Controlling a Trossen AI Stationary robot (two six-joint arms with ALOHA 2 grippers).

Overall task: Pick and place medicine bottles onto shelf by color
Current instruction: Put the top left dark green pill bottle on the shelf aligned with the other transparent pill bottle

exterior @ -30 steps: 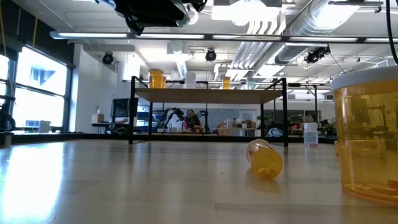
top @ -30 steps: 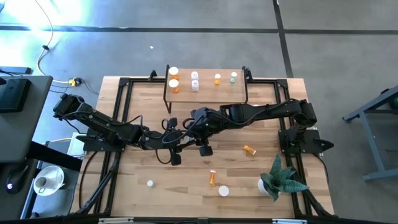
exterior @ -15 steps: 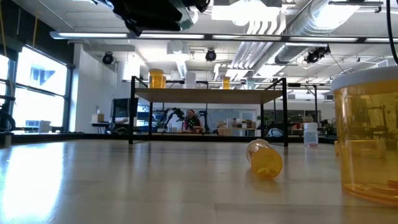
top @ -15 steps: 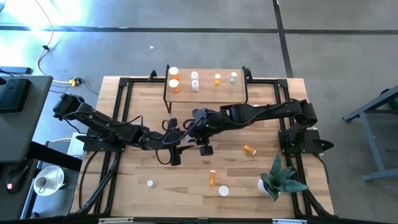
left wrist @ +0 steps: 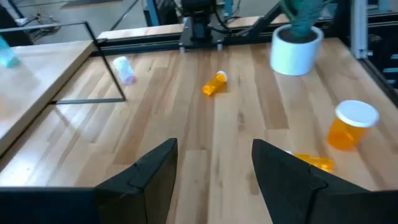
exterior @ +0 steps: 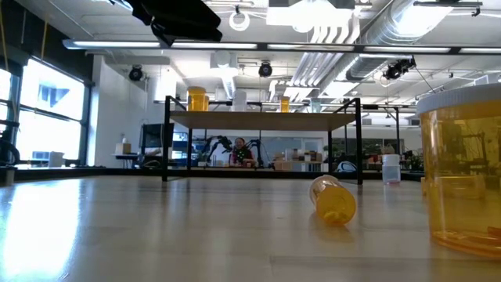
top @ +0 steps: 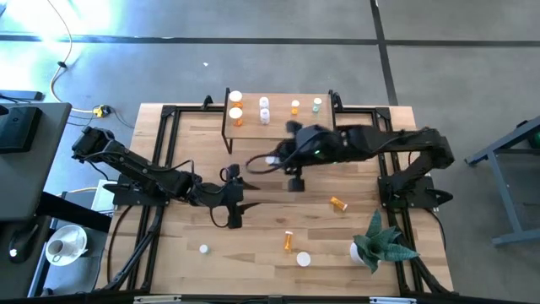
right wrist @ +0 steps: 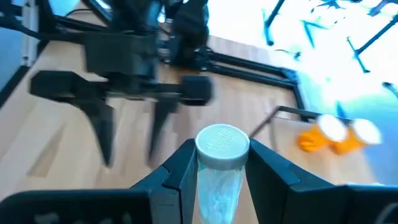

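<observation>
My right gripper (right wrist: 221, 163) is shut on a pale green medicine bottle (right wrist: 219, 177) with a white cap, held high over the table's middle (top: 272, 160) in front of the shelf (top: 278, 127). On the shelf stand orange (top: 236, 106), clear (top: 264, 110), small orange (top: 295, 107) and pale green (top: 317, 105) bottles. My left gripper (left wrist: 214, 180) stands open and empty over the table's middle (top: 246, 196), to the left of and nearer than the right gripper. Loose orange bottles lie on their sides on the tabletop (top: 337, 203) (top: 288, 241). My right gripper pinches the pale green bottle's body (right wrist: 217, 186) between its two fingers (right wrist: 180, 177), one on each side just below the white cap (right wrist: 222, 146). The bottle lies along the fingers with its cap toward their free ends. It is lifted clear of the table.
A potted green plant (top: 381, 245) stands at the near right corner. A wide orange bottle with a white cap (top: 304, 259) and a small white-capped one (top: 203, 248) stand near the front edge. Black frame rails (top: 164, 152) run along the table's sides.
The two grippers met at the table's middle on the pale green bottle. My left gripper has opened and let go. My right gripper has risen and drawn back toward the table's far right with the bottle, lifted clear.
</observation>
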